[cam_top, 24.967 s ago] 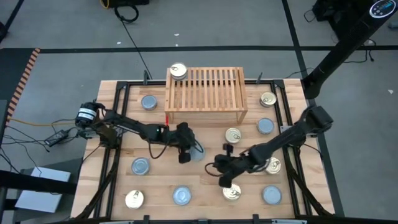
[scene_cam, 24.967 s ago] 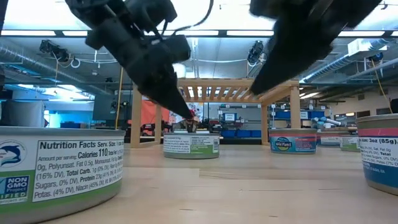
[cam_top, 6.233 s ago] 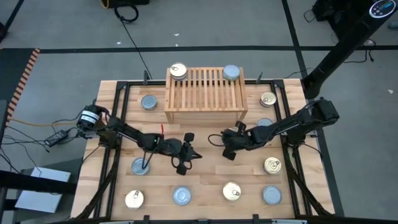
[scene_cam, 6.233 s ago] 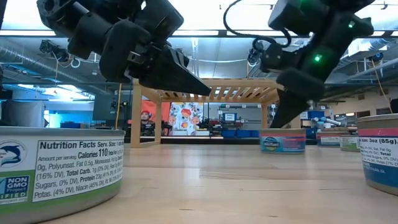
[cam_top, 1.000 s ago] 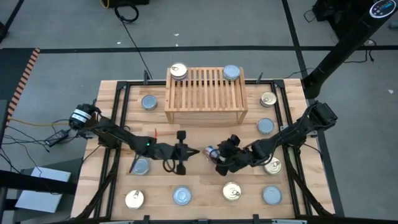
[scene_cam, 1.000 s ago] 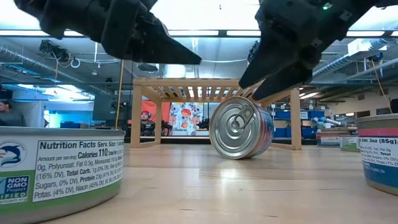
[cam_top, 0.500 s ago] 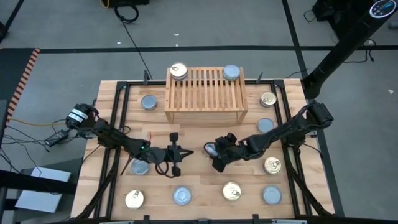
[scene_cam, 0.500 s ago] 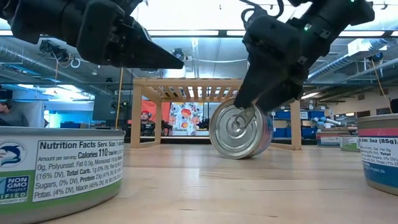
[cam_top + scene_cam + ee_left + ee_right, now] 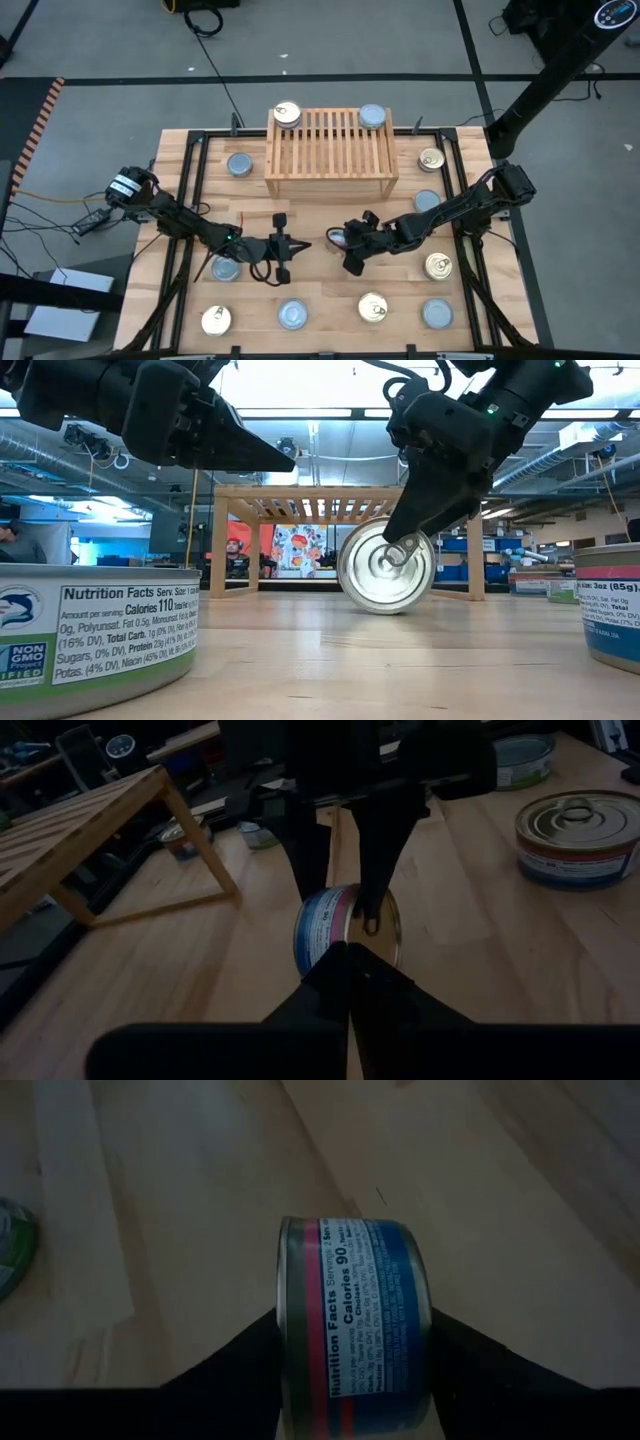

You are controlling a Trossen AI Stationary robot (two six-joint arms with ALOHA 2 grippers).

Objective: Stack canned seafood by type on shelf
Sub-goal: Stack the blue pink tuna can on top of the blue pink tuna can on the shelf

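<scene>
A tin (image 9: 386,565) stands on its edge on the desk (image 9: 320,290), in the middle, on the near side of the shelf (image 9: 330,150) and well apart from it. Its flat silver top with the pull ring faces the near edge of the desk, so its short axis runs near to far and it could roll left or right.

The right claw (image 9: 349,247) is the one at work. It comes down on the tin from above, one finger on each flat face; in the right wrist view the tin's blue and pink label (image 9: 355,1330) sits between the two dark fingers (image 9: 235,1365), which lie against or just beside its top and bottom. I judge the claw clamped on the tin, or at the very point of clamping, though the tin's rim rests on the wood.

The left claw (image 9: 279,244) hangs just left of the tin with its fingers together, holding nothing, its tip pointing toward the tin. It is close, but the right arm already has the tin.

The shelf lies on the far side of the claw, and it carries a gold-topped tin (image 9: 287,114) at its far left corner and a silver-topped tin (image 9: 371,116) at its far right corner. The held tin shows a pull ring like the gold-topped one, so it most likely belongs at the far left. It will need turning flat before it is set down. Other tins (image 9: 293,314) lie flat around the desk.
</scene>
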